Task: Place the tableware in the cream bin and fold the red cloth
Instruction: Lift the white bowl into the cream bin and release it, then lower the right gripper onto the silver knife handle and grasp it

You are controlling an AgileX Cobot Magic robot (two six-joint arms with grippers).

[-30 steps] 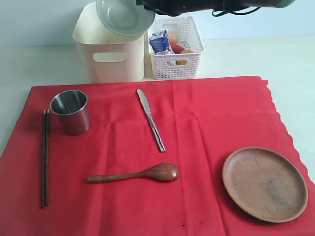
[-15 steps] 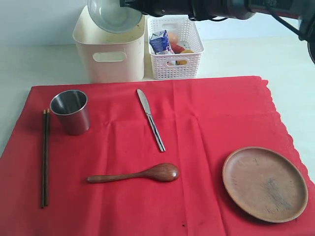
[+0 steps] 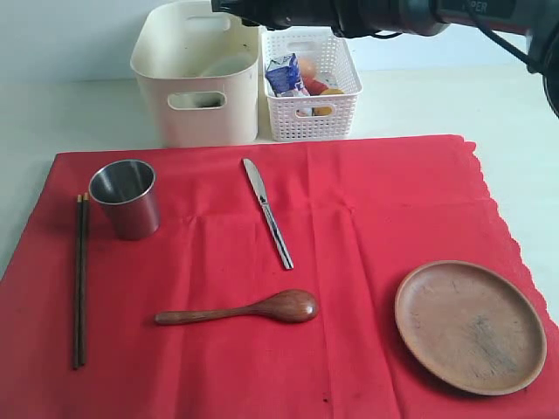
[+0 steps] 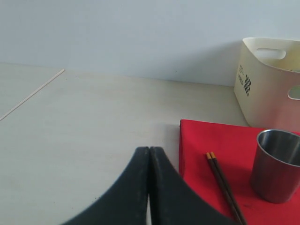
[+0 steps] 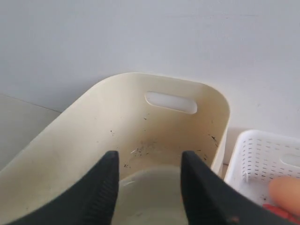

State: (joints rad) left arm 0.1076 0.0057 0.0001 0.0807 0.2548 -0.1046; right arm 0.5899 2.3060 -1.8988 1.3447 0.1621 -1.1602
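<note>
- My right arm (image 3: 367, 13) reaches across the far edge of the scene, stretched level above the white lattice basket (image 3: 310, 122), with its tip over the cream bin (image 3: 196, 122).
- My right jaws stand apart and grip nothing. They point nearly level over the bin's open mouth.
- My left jaws are pressed together and empty. They hang well above the bare desk (image 4: 70, 140), just off the corner of the red cloth (image 4: 201, 145).
- The right wrist view looks straight into the bin, where the pale bowl (image 5: 150, 197) lies on the bottom, framed between my two dark jaws. The exterior view shows only a sliver of that bowl past the rim.
- Only the exterior view shows the whole spread on the cloth: the silver table knife (image 3: 267, 212) near the middle, the brown wooden spoon (image 3: 240, 310) nearer the front, and the round wooden plate (image 3: 470, 326) at the right front corner.
- The left wrist view shows the steel cup (image 4: 276, 166) standing upright and the dark chopsticks (image 4: 225, 187) just beside it. Both are on the cloth and close to my left jaws, but neither touches them.
- The knife, spoon and plate all lie well apart from my right jaws.
</note>
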